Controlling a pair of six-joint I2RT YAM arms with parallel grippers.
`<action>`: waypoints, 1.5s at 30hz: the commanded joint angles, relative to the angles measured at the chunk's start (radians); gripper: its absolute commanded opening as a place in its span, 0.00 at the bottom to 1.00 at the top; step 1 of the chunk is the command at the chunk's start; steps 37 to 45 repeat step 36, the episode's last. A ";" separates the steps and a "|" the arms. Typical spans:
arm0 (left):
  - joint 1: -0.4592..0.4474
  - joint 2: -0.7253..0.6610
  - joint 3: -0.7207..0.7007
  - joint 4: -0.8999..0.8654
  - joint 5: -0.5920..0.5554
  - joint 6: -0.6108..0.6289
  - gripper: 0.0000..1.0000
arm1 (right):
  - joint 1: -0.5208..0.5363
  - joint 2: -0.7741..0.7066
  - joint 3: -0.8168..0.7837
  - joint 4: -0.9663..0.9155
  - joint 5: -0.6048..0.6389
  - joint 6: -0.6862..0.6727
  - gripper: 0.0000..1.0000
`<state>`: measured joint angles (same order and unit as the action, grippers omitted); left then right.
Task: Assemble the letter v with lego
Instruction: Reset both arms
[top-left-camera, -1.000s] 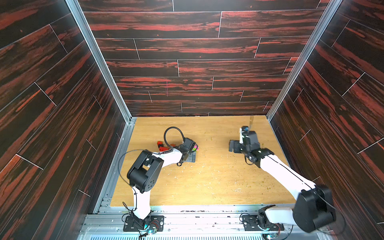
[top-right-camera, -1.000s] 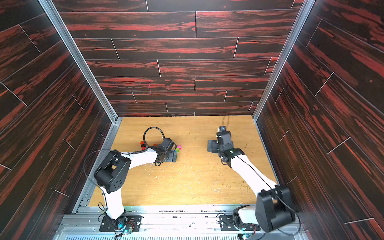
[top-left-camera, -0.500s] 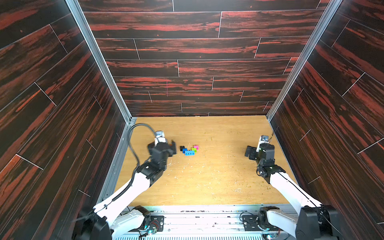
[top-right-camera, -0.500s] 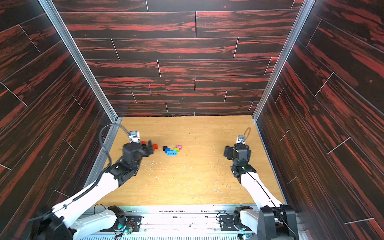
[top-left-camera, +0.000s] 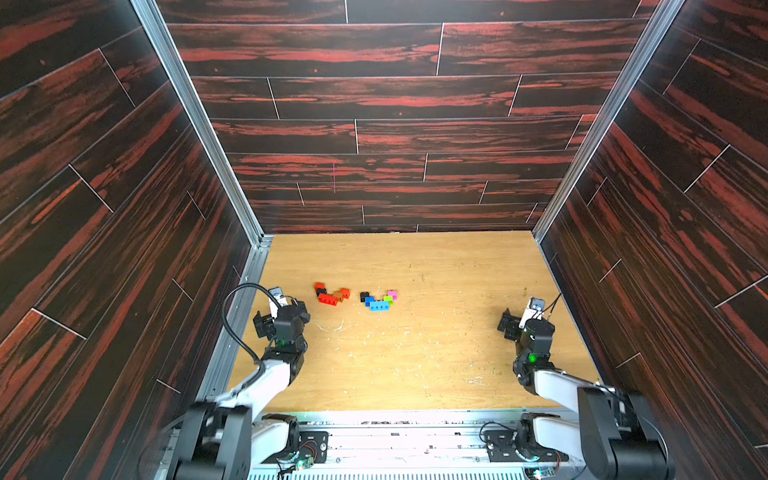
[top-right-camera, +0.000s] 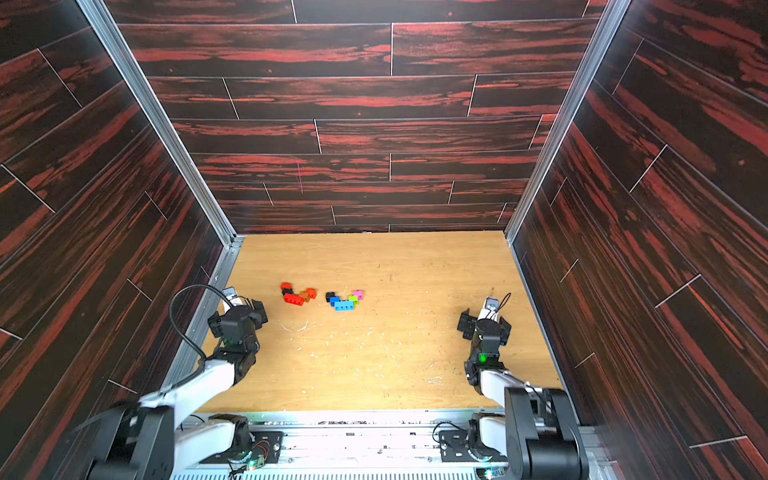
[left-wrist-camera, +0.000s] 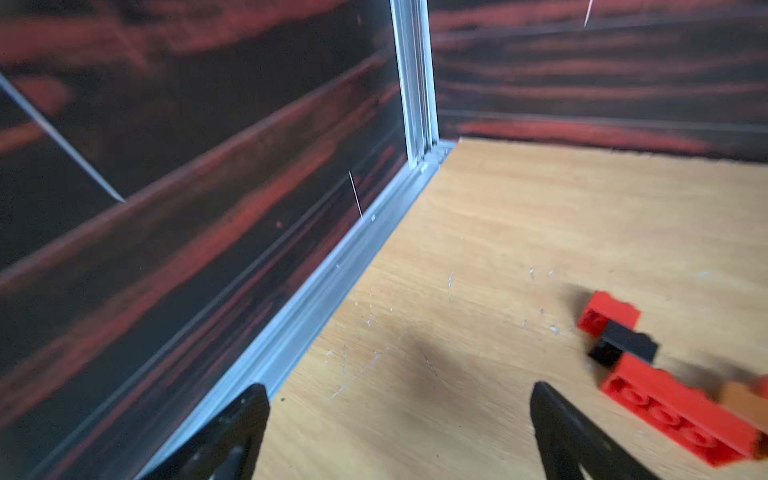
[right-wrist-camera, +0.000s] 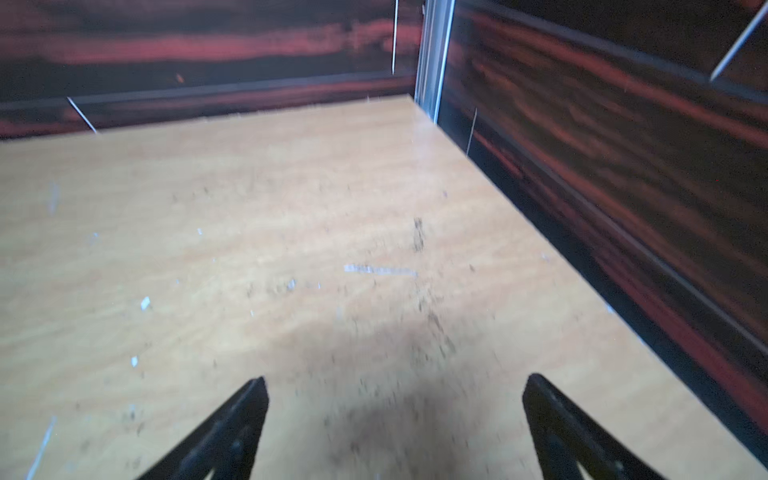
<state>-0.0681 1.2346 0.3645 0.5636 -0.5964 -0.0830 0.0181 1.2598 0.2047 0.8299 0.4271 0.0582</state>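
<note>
Nearest to us, both arms are sitting low by the front rail, well apart from the bricks. The left gripper (left-wrist-camera: 399, 386) is standing spread wide with nothing between its dark, wedge-shaped fingers (left-wrist-camera: 232, 432). The right gripper (right-wrist-camera: 397, 378) is gaping the same way over bare board, with no brick in its wrist view.

Beyond them we are looking across the table (top-left-camera: 415, 365), a pale wood-grain board that is showing scratches and a scatter of crumbs.

The lego (top-left-camera: 357, 296) is lying past the middle of the board, toward the left arm's side, in two small groups just beside each other. In the nearer-left group a long red brick (top-left-camera: 327, 298) is forming the low point, with a black brick (left-wrist-camera: 627, 345) and a small red brick (top-left-camera: 319, 286) climbing one way and an orange-brown brick (top-left-camera: 338, 296) the other. In the second group a light blue brick (top-left-camera: 379, 306) is sitting lowest, with a blue brick (top-left-camera: 369, 301) and a pink brick (top-left-camera: 392, 294) rising on either side. All are glossy, studded, hard plastic blocks.

We are judging that each group is already reading as a shallow V, so the building step seems close to finished. Any next move would be calling for a careful reach and a narrow pinch on a single square brick without nudging its neighbours.

Farthest off, dark walls (top-left-camera: 374, 95) printed with red-streaked planks are meeting at aluminium corner posts (top-left-camera: 199, 124).
</note>
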 joint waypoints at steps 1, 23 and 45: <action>0.039 0.097 -0.024 0.204 0.084 -0.007 1.00 | -0.010 0.026 -0.003 0.194 -0.027 -0.028 0.98; 0.071 0.302 0.047 0.271 0.333 -0.003 1.00 | -0.110 0.294 0.088 0.326 -0.315 0.038 0.98; 0.072 0.303 0.048 0.271 0.334 -0.003 1.00 | -0.093 0.296 0.111 0.283 -0.383 -0.011 0.98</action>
